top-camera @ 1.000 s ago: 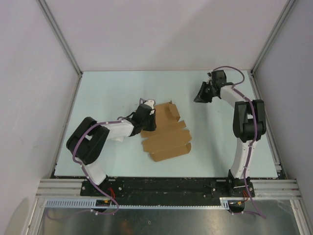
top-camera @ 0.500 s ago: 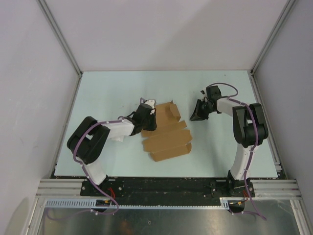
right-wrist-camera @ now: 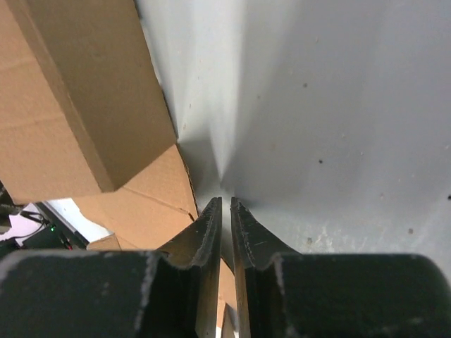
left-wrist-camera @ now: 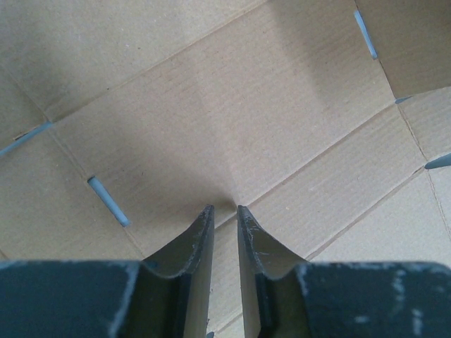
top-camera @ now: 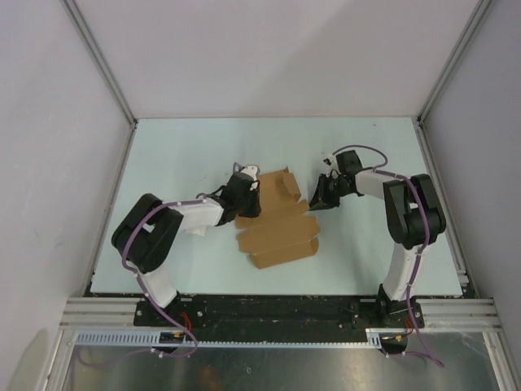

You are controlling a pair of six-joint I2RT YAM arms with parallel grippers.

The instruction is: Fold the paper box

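Note:
The paper box [top-camera: 277,221] is a brown, many-flapped cardboard sheet lying mostly flat mid-table, with one small flap raised at its far edge. My left gripper [top-camera: 246,201] rests on the sheet's left part. In the left wrist view its jaws [left-wrist-camera: 224,209] are nearly closed, with the tips pressed on the flat cardboard [left-wrist-camera: 282,105] by a crease, gripping nothing. My right gripper [top-camera: 317,198] is at the sheet's upper right edge. In the right wrist view its jaws [right-wrist-camera: 225,201] are closed, tips on the bare table just beside the cardboard's edge [right-wrist-camera: 151,201].
The pale table [top-camera: 187,147] is walled by white panels at the back and both sides. A metal frame rail [top-camera: 277,309] runs along the near edge by the arm bases.
My right arm has swung in from the far right corner and come down beside the sheet's right edge. The left gripper and the sheet have stayed put.

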